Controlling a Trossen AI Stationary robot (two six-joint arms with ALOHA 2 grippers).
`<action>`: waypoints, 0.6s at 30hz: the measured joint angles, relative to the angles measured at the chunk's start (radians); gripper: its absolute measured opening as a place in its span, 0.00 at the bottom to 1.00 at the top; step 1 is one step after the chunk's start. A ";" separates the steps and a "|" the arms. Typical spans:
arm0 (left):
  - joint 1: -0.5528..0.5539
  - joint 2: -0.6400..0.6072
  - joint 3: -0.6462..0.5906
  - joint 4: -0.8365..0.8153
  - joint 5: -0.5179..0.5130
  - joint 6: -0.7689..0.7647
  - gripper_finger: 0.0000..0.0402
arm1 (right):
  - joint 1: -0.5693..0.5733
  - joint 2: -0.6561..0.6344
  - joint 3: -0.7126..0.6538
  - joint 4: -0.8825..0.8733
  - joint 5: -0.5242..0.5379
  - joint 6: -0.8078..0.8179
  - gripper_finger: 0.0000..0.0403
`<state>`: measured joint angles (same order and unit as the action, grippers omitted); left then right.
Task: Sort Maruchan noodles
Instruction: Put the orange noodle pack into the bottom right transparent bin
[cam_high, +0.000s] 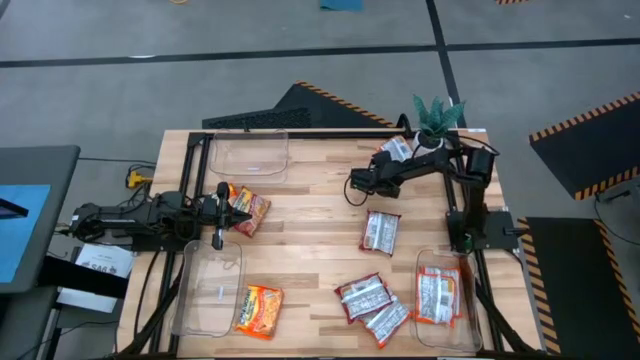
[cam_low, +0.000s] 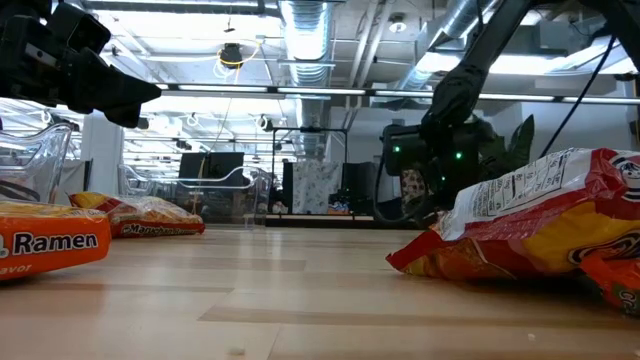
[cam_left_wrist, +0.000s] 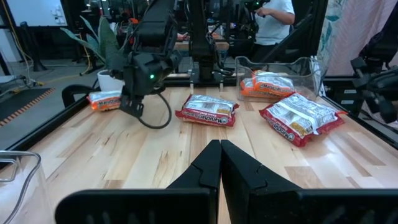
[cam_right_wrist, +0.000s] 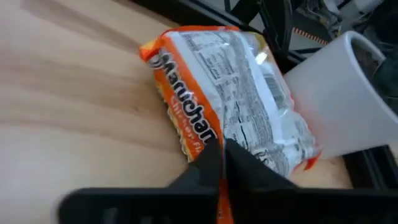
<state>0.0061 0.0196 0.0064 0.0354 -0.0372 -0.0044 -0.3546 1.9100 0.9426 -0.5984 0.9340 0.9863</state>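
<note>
Several Maruchan packets lie flat on the wooden table. An orange one (cam_high: 247, 210) lies just right of my left gripper (cam_high: 218, 214), which is shut, holds nothing and hangs above the table (cam_low: 95, 75). Another orange packet (cam_high: 260, 308) lies beside the near-left bin. Silver-and-red packets lie at mid-right (cam_high: 380, 230) and near the front edge (cam_high: 365, 298). One more packet (cam_right_wrist: 224, 106) lies against the white plant pot (cam_right_wrist: 348, 99). My right gripper (cam_left_wrist: 132, 107) is shut, tipped down toward the far edge, and stops short of that packet (cam_left_wrist: 102, 99).
Clear plastic bins stand at far left (cam_high: 250, 150), near left (cam_high: 205, 290) and near right (cam_high: 450, 330); the near-right bin holds a silver-red packet (cam_high: 437, 295). A potted plant (cam_high: 437, 120) stands at the far right corner. A person (cam_left_wrist: 273, 18) is beyond the table. Bare wood lies mid-table.
</note>
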 joint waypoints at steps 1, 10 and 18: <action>0.000 0.000 0.000 0.000 0.000 0.000 0.00 | 0.012 -0.009 -0.001 -0.008 -0.008 -0.010 0.04; 0.000 0.000 0.000 0.000 0.000 0.000 0.00 | 0.196 -0.185 -0.001 -0.048 -0.023 -0.042 0.02; 0.000 0.000 0.000 0.000 0.000 0.000 0.00 | 0.476 -0.489 -0.001 -0.154 -0.129 -0.069 0.02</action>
<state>0.0061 0.0194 0.0065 0.0357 -0.0372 -0.0044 0.1214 1.4209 0.9413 -0.7526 0.8046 0.9169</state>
